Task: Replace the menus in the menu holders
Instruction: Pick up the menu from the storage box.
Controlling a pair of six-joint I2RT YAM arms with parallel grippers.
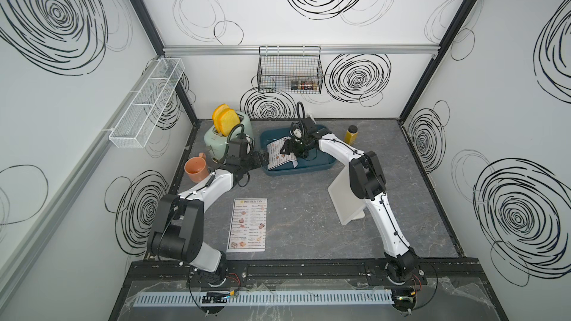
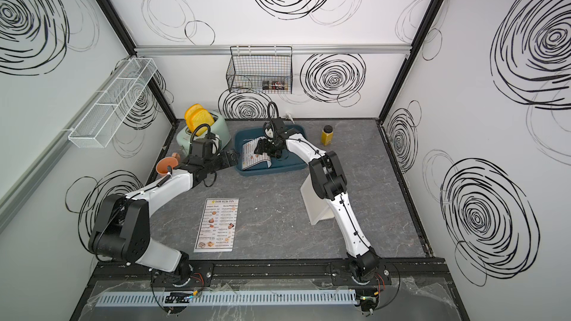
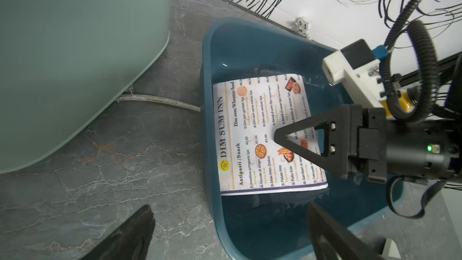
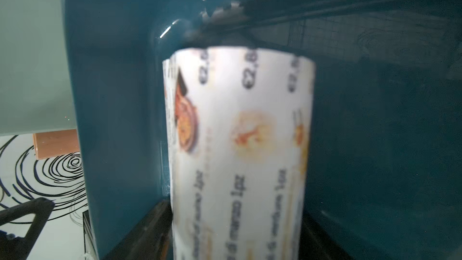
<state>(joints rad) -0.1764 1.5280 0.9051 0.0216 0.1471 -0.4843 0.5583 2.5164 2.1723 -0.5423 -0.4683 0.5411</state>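
Observation:
One menu [image 1: 247,225] lies flat on the grey table near the front. A second menu [image 1: 278,157] sits in the dark blue tray [image 1: 296,172], bowed up into an arch. In the right wrist view my right gripper [image 4: 237,221] presses both sides of this curled menu [image 4: 240,133]. In both top views the right gripper [image 2: 262,149] reaches down into the tray. My left gripper [image 1: 264,159] stands open at the tray's left rim, its fingers [image 3: 130,233] holding nothing. The white menu holder [image 1: 343,199] leans on the table to the right, partly behind the right arm.
A mint toaster [image 1: 228,137] with yellow toast and an orange mug [image 1: 196,169] stand close behind the left arm. A yellow jar [image 1: 351,134] stands right of the tray. A wire basket [image 1: 290,69] and a white mesh shelf [image 1: 148,103] hang on the walls.

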